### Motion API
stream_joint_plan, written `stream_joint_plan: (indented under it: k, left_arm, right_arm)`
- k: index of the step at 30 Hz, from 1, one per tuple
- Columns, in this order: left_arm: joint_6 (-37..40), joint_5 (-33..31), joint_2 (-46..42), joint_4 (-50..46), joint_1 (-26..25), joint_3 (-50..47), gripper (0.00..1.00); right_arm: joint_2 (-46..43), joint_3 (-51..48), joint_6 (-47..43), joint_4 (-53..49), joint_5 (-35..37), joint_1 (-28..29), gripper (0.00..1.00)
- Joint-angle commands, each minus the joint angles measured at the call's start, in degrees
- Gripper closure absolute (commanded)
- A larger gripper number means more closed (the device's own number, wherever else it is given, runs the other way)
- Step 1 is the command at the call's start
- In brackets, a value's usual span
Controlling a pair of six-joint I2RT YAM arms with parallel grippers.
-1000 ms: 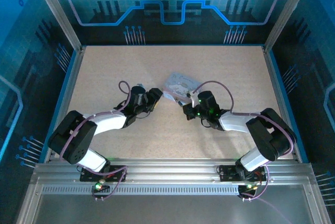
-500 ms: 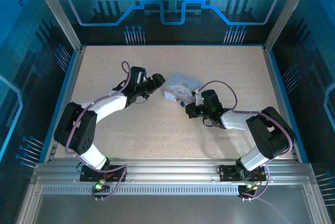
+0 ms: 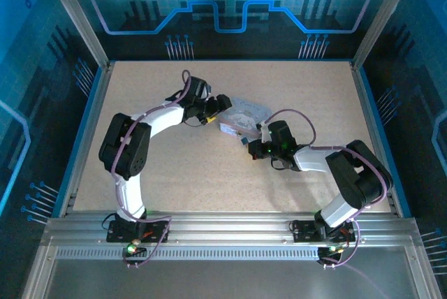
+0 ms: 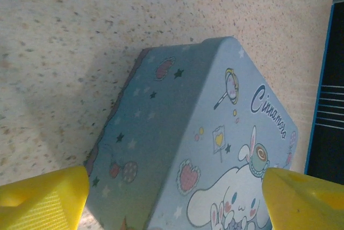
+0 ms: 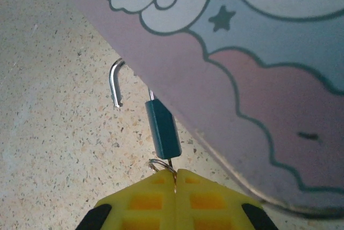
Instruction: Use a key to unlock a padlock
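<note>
Pinching thin dark metal key [image 5: 171,161] in pressed-together right end effector [image 5: 175,176].
Touching 6 o'clock end of small dark blue-grey padlock [image 5: 163,130], at 6 o'clock of pale lilac rectangular tin box [image 5: 269,79]; straddling tin with spread left end effector [image 4: 172,200].

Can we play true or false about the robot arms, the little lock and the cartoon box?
1. The right pincer is shut on the key. True.
2. The padlock is bright red. False: it is dark blue-green.
3. The left pincer is open. True.
4. The tin box is plain, with no pictures. False: it has a cartoon animal, stars and hearts.
5. The padlock sits on top of the tin box. False: it is down beside the box's edge.
</note>
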Motion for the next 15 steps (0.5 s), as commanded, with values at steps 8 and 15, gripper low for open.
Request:
stream_joint_plan:
  k: [8, 15]
  left_arm:
    - [1.76, 5.43, 5.53, -1.67, 0.63, 3.75, 0.18]
    - [2.3, 3.67, 5.33, -1.06, 0.63, 1.35, 0.24]
  right_arm:
    - [1.47, 1.43, 0.29, -2.08, -0.4, -0.94, 0.99]
    - [1.77, 1.6, 0.15, -2.45, -1.01, -1.21, 0.97]
